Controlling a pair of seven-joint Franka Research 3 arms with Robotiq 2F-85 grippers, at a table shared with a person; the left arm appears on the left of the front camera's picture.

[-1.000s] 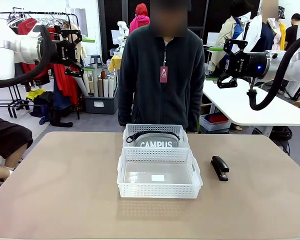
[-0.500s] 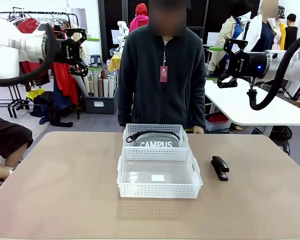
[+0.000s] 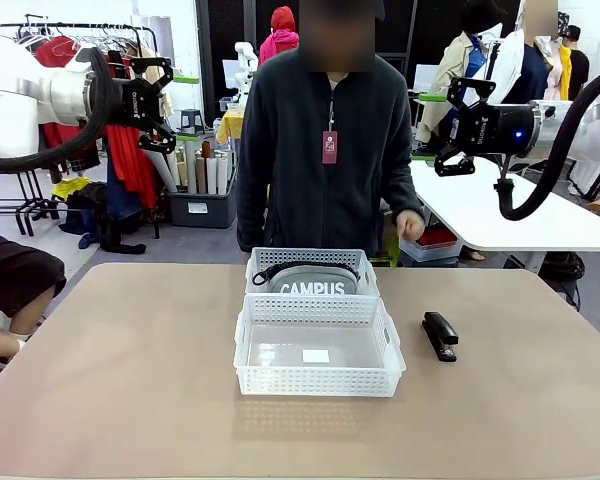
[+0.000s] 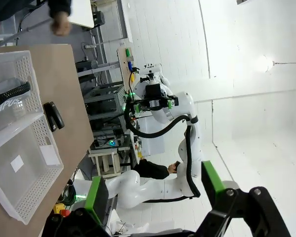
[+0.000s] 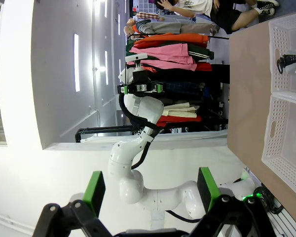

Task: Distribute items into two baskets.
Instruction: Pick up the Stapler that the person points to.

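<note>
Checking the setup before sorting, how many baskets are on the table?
2: the far basket holds the pouch; the near basket sits directly in front of it.

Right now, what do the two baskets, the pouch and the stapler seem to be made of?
The near basket and far basket: likely moulded plastic, translucent white, see-through lattice walls. The pouch: seemingly grey fabric, matte, soft outline, white lettering. The stapler: black, smooth, slight sheen; plastic or painted metal, cannot tell.
</note>
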